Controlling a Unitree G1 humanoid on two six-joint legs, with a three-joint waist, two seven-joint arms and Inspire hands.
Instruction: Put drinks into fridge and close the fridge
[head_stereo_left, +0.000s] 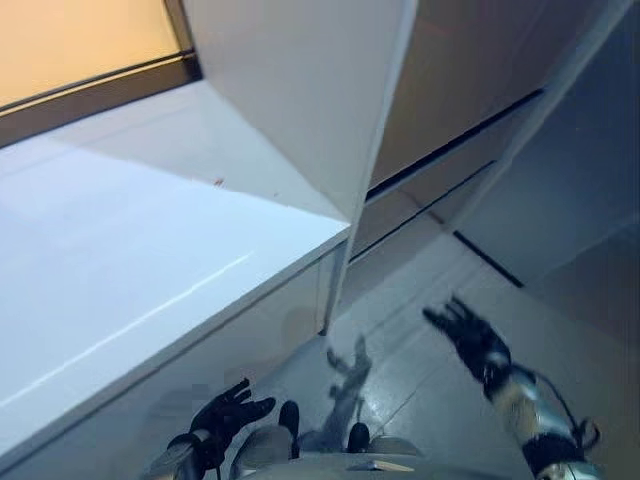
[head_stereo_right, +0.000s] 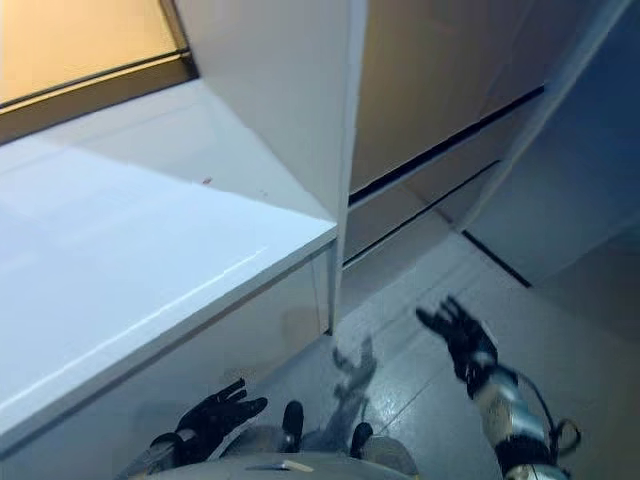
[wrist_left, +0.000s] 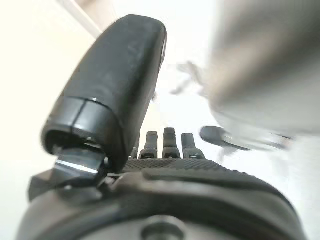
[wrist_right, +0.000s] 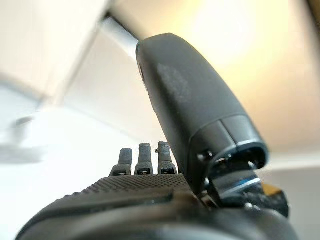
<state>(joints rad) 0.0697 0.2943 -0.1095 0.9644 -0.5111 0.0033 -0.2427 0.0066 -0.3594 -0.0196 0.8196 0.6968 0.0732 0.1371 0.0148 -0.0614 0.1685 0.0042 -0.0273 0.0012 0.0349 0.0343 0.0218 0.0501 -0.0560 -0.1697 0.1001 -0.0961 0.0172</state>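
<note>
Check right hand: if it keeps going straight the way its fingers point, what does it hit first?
Probably nothing close. The open, empty right hand points over bare floor toward the cabinet fronts; depth is unclear.

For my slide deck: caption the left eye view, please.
Both empty hands, left and right, open beside a bare white counter.

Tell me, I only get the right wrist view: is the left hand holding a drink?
Observer: No. The left hand is open and empty, low by the counter front.
Operator: Any drink on top of it?
Observer: None shows in the eye views.
Operator: What is ahead of me?
Observer: A white panel stands ahead, left of the right hand, which is open over the floor, touching nothing.
</note>
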